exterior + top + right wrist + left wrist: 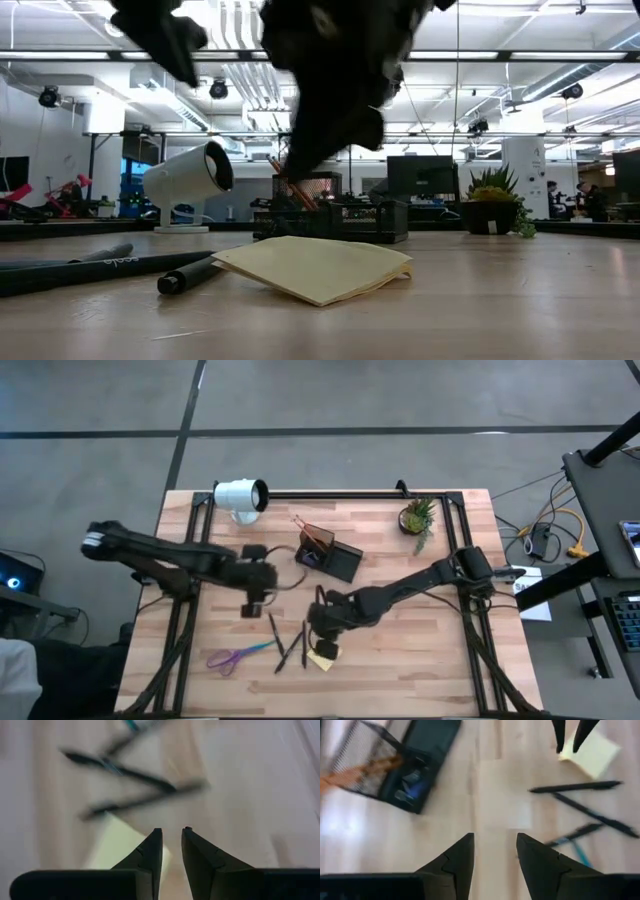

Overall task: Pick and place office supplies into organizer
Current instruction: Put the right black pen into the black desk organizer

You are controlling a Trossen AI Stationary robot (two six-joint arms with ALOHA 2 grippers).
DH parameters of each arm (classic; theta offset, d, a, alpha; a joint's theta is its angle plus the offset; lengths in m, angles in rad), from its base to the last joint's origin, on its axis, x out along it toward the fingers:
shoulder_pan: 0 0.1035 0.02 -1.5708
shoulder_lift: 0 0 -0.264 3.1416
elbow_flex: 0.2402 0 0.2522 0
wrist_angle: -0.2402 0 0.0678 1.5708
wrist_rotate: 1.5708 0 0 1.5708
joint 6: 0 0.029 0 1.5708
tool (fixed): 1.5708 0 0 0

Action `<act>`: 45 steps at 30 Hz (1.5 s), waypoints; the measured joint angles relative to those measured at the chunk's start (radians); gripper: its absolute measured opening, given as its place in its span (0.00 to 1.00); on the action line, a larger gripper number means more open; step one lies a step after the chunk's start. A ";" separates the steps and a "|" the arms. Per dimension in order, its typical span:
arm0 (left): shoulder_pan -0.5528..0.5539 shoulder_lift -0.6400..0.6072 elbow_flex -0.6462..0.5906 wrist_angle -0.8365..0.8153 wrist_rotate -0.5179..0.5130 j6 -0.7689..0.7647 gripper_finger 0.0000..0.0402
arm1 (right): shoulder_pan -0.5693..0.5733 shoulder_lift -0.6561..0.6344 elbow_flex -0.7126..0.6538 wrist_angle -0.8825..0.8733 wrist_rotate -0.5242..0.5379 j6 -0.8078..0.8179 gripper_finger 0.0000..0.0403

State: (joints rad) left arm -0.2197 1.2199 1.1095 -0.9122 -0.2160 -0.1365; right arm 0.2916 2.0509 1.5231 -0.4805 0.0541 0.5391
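My right gripper (171,831) hangs just above the yellow sticky-note pad (122,845), jaws narrow and empty. If I descend off its edge, the fingers may only push it toward the pens (290,642).

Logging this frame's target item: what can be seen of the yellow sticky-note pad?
The sticky-note pad is a pale yellow square stack of paper, lying on the wooden table near its front edge, beside the dark pens. In the low view it looks unevenly seated, its right-hand edge raised slightly. The right gripper hangs directly over one edge, fingers slightly parted; they do not touch it.
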 joint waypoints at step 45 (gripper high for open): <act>-0.077 -0.286 -0.333 0.144 -0.088 -0.200 0.33 | -0.055 0.470 0.695 -0.467 0.101 0.598 0.37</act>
State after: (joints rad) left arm -0.2966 0.9334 0.7769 -0.7678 -0.3042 -0.3365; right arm 0.2368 2.5212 2.2176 -0.9480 0.1555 1.1367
